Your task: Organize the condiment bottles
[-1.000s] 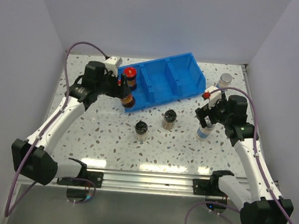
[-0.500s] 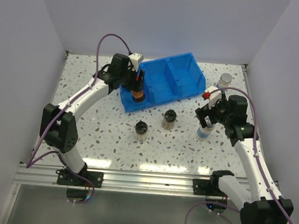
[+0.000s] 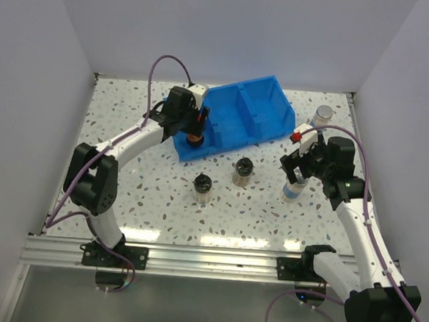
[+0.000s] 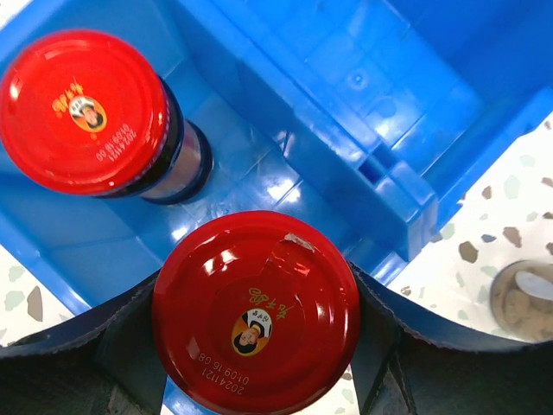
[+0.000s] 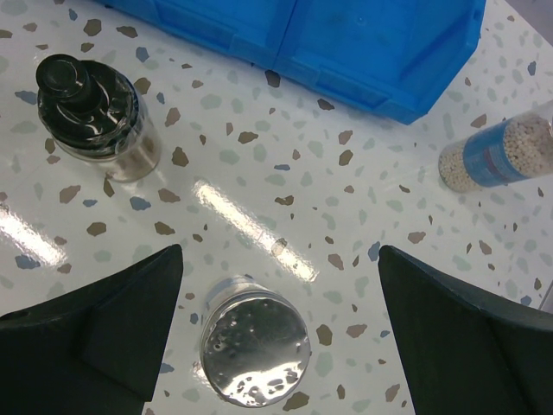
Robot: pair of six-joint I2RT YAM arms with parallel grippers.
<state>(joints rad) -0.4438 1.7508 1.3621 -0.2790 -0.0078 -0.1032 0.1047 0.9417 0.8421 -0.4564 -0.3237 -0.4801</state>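
My left gripper [image 3: 194,124] is shut on a red-capped condiment bottle [image 4: 255,311], holding it in the near corner of the blue bin's [image 3: 273,106] left compartment. A second red-capped bottle [image 4: 84,112] stands in that same compartment beside it. My right gripper [image 3: 296,167] hangs open above a silver-capped bottle [image 5: 255,350], its fingers well apart on either side and not touching it. Two black-capped bottles [image 3: 202,187] [image 3: 243,170] stand on the table in front of the bin. Another silver-capped bottle [image 3: 321,115] stands at the back right.
The bin's [image 4: 363,104] middle and right compartments show no bottles in them. In the right wrist view the nearer black-capped bottle [image 5: 91,112] is off to the left and the far silver-capped bottle [image 5: 497,156] to the right. White walls close in the speckled table [image 3: 138,200].
My left arm shifted right and lowered the red-capped bottle into the bin's left compartment. The right arm has not moved.
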